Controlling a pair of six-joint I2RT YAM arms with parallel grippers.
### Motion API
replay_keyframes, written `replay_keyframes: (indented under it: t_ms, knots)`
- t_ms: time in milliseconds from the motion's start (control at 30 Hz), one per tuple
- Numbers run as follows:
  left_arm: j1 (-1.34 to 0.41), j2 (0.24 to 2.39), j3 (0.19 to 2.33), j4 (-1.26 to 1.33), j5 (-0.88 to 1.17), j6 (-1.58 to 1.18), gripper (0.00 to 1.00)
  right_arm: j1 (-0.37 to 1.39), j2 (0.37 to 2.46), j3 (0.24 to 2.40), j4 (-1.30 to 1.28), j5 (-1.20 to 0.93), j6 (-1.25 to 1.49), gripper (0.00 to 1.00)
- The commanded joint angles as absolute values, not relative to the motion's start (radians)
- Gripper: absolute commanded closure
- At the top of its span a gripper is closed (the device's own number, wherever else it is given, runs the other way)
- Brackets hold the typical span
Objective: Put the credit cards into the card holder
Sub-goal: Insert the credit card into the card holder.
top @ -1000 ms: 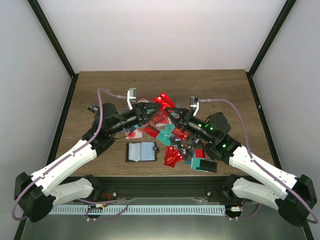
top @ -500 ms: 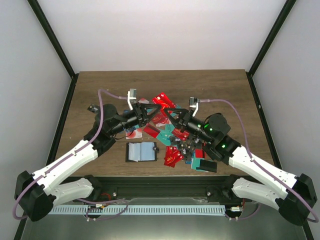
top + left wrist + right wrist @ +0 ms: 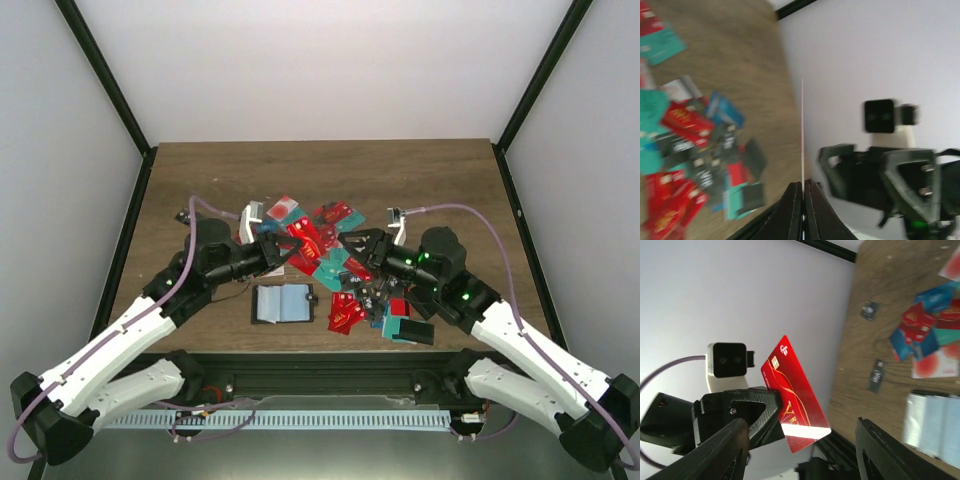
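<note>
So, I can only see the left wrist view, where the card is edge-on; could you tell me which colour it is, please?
Observer: Red. The right wrist view shows the credit card face-on, pinched in the left hand.
Operator: Thank you. And where is the card holder, please?
Observer: The card holder lies open, pockets up, on the table, nearer the arm bases than the left hand is.
</note>
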State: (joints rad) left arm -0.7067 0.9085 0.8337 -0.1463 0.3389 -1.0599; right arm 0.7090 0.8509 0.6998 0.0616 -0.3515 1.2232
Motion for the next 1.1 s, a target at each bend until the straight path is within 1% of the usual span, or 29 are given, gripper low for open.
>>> replay_keyframes:
  t_ms: [0, 133, 200, 300, 400, 500, 800, 867, 1067]
  knots:
    - [-0.706, 0.909, 0.844, -0.47, 0.257, -0.902, 0.96, 0.638, 0.878, 0.745, -0.155, -0.494, 1.016, 0.4]
    - [-0.705, 0.956, 0.923, -0.727, 0.117, -0.848, 0.96, 0.58, 0.959, 0.8, -0.247, -0.623, 0.885, 0.39]
    - [-0.703, 0.994, 0.971, -0.837, 0.08, -0.825, 0.96, 0.563, 1.003, 0.828, -0.269, -0.681, 0.838, 0.4]
    - [-0.703, 1.04, 1.023, -0.934, 0.087, -0.784, 0.96, 0.557, 1.059, 0.84, -0.266, -0.761, 0.8, 0.4]
    - [-0.7, 1.048, 1.018, -0.974, 0.067, -0.779, 0.96, 0.557, 1.099, 0.833, -0.243, -0.818, 0.782, 0.4]
    - [-0.666, 1.042, 0.963, -0.947, 0.107, -0.766, 0.96, 0.557, 1.136, 0.845, -0.267, -0.851, 0.735, 0.4]
    - [-0.494, 1.069, 0.767, -0.735, 0.311, -0.625, 0.96, 0.56, 1.21, 0.818, -0.283, -0.83, 0.652, 0.4]
    - [-0.476, 1.076, 0.717, -0.661, 0.354, -0.616, 0.96, 0.563, 1.224, 0.805, -0.266, -0.829, 0.644, 0.4]
    - [-0.457, 1.083, 0.6, -0.454, 0.379, -0.646, 0.96, 0.612, 1.285, 0.754, -0.146, -0.836, 0.676, 0.41]
